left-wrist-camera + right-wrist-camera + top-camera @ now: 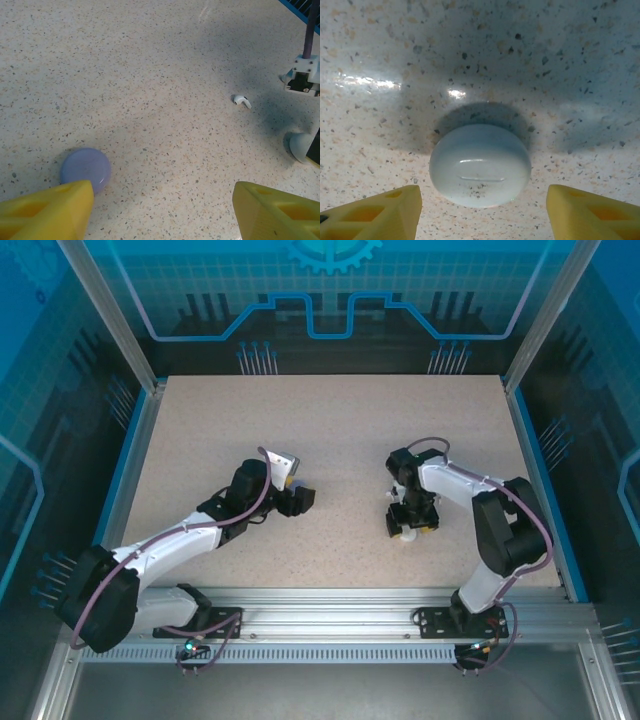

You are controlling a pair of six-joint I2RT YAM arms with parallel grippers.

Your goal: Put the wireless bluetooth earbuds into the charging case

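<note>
Grippers are both gaping wide, holding nothing; the right gripper [482, 200] is straddling the pale case [480, 165] at frame centre, needing, I think, a level centred squeeze, while the white earbud [242, 100] is lying at mid-right before the left gripper [164, 200].

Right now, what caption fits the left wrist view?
Left end effector open above speckled table, purple case beside one finger, white earbud lying loose farther off.

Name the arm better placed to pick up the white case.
Right. The right gripper hangs directly over the white case, open fingers on either side. The left gripper sits by the purple case, apart from the white one.
</note>
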